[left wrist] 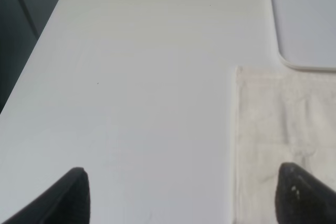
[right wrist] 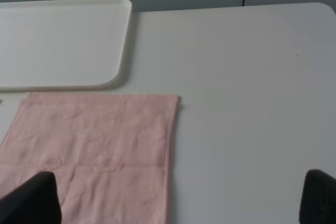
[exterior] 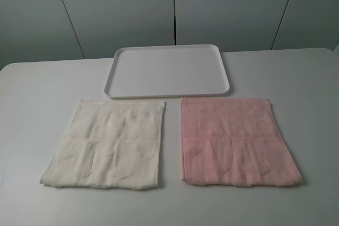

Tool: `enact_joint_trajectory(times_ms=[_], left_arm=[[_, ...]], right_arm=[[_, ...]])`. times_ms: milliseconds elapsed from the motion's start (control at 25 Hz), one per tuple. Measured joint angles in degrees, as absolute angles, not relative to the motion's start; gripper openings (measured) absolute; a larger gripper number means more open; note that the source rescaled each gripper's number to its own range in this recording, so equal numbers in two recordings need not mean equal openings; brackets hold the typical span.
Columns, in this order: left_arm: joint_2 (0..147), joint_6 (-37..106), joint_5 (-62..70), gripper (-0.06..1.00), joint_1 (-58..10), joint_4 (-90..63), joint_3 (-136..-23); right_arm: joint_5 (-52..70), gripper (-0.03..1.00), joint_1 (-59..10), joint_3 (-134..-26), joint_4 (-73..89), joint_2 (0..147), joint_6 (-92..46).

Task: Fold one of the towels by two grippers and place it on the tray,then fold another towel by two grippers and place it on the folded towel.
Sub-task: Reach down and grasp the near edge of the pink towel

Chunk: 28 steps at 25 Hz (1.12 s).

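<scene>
In the high view, the tray [exterior: 159, 96] sits upper centre on the table [exterior: 302, 78], with the cream-white towel [exterior: 106, 146] flat at lower left and the pale pink towel [exterior: 235, 141] flat at lower right. Neither arm shows in this view. Each wrist view shows only two dark fingertips: the left gripper [left wrist: 189, 203] and right gripper [right wrist: 176, 200] both stand wide, holding nothing.

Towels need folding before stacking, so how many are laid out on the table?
2. The cream-white towel lies flat on the left, the pale pink towel flat on the right, both just in front of the white tray. Nothing seems hidden.
</scene>
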State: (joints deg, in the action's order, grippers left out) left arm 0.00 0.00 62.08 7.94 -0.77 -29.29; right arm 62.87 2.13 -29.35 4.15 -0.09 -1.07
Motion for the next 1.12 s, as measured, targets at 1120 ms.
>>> enact_joint_trajectory(times_ms=[1120], left_arm=[[40.8,25.38,51.29,0.98,7.94,-23.47,-42.57]], right_arm=[[54.9,0.98,-1.21,-35.74,6.73,25.46,-7.98]])
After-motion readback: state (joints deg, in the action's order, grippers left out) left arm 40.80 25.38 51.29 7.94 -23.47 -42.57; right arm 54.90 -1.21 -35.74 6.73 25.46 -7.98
